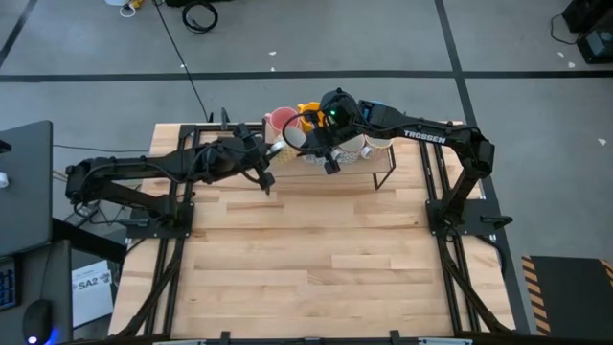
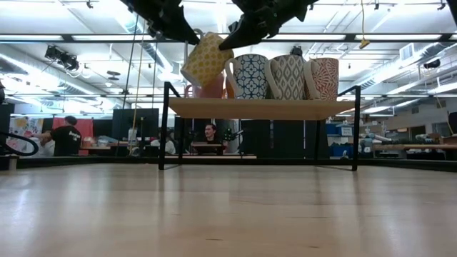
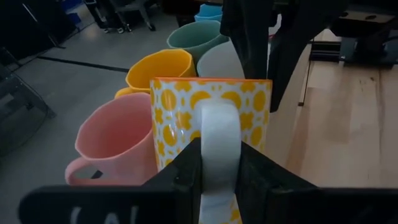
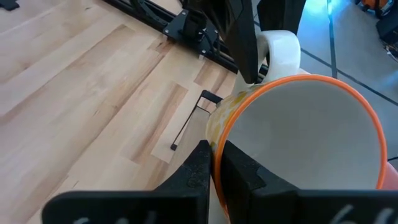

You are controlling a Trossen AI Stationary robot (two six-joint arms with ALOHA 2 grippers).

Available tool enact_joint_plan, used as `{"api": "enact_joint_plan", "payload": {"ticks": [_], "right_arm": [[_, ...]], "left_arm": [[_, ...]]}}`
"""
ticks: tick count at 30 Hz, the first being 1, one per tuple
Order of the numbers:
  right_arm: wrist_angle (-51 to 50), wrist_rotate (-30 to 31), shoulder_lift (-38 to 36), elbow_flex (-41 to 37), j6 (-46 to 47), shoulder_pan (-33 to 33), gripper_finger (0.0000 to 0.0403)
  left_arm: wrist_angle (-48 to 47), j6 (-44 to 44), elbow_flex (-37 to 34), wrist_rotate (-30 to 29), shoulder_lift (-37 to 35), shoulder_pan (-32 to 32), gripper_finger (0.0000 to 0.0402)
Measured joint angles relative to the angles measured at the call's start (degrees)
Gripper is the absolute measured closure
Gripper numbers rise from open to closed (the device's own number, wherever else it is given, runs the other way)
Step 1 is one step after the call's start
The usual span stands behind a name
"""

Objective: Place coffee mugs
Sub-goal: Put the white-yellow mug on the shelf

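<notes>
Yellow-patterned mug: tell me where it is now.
In the low view the yellow-patterned mug hangs tilted at the shelf's left end, beside the blue-patterned mug, with both grippers on it: left at its handle, right on its rim.

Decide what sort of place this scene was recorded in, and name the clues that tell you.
Probably a robotics lab or open workshop: two robot arms are mounted at a wooden table, exposed ceiling ducts run overhead, and people sit at workstations behind the mug shelf.

I hold the yellow-patterned mug (image 3: pixel 205 130) tilted above the shelf's (image 2: pixel 260 108) end, its white handle (image 3: pixel 219 149) pinched in my left hand (image 3: pixel 217 180), its rim gripped by my right hand (image 4: pixel 214 165). Three patterned mugs (image 2: pixel 285 77) stand upright on the shelf; pink (image 3: pixel 115 140), orange (image 3: pixel 158 68), green (image 3: pixel 193 38) and blue (image 3: pixel 210 11) mugs line up behind.
</notes>
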Motion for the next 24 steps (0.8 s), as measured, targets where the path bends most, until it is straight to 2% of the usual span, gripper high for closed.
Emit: {"api": "enact_joint_plan", "payload": {"ticks": [10, 24], "right_arm": [[0.2, -0.2, 0.0, 0.0, -0.3, 0.1, 0.0353], [1.1, 1.4, 0.0, 0.0, -0.2, 0.1, 0.0341]], "left_arm": [[-1.5, -7.4, 0.0, -3.7, 0.0, -2.8, 0.0332], [-1.9, -8.9, 0.0, -5.0, 0.0, -3.6, 0.0332]]}}
